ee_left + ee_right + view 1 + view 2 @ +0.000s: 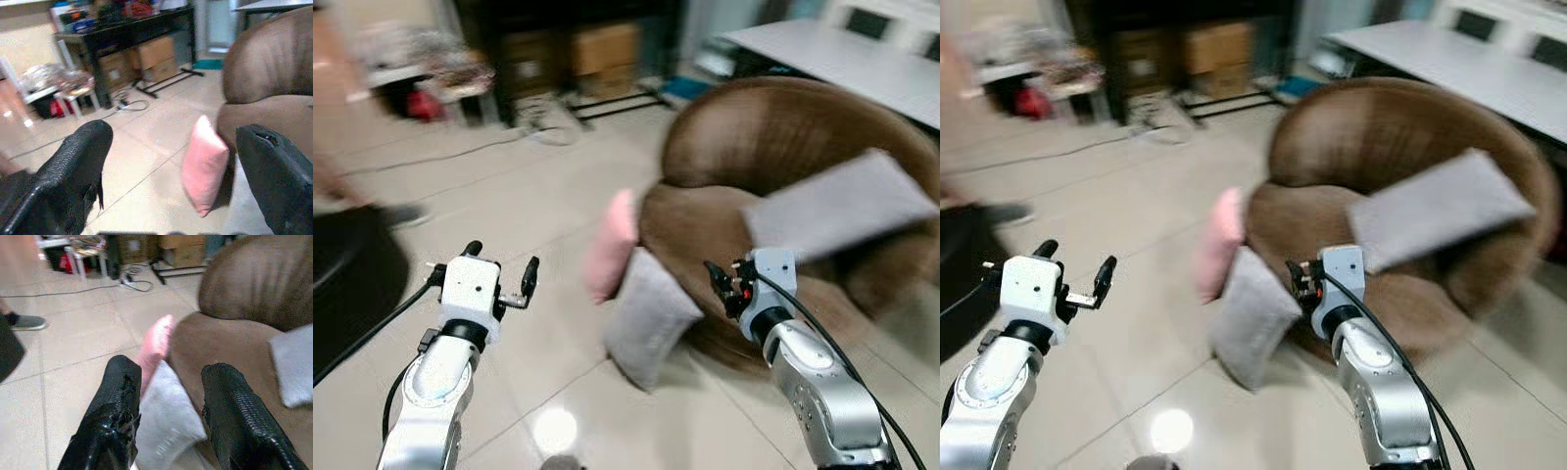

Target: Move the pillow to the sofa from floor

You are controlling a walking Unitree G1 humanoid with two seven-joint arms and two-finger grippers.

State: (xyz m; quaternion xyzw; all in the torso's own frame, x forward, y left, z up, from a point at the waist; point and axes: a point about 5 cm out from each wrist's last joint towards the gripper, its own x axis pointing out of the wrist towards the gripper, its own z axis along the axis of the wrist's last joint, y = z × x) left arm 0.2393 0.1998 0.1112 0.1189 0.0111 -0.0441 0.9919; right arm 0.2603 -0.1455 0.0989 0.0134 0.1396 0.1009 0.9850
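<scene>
Grippers are both raised in front of the robot over a pale tiled floor [509, 196]. Left gripper [501, 266] stands to the left with its two black fingers spread wide and nothing between them. Right gripper [719, 284] hangs just in front of the sofa's seat edge; its fingers [117, 401] stand apart with a clear gap and grip nothing.

Grey pillow [648, 315] stands on the floor between the two arms, tilted, its upper edge leaning against the front of the sofa [773, 147]. Just behind it, a pink pillow [612, 245] stands upright on the floor, also propped against the sofa's front. In the right wrist view both pillows lie beyond the open fingertips, the grey one nearer.

Sofa is a round brown armchair type with a high curved back. A second grey pillow [837, 206] lies across its seat, toward the robot's right.

Farther off: a cable [440, 152] runs across the floor, cardboard boxes [602, 47] sit under a dark table [127, 32], and a white tabletop [852, 59] stands behind the sofa. A person's shoe [28, 322] rests on the tiles at far left
</scene>
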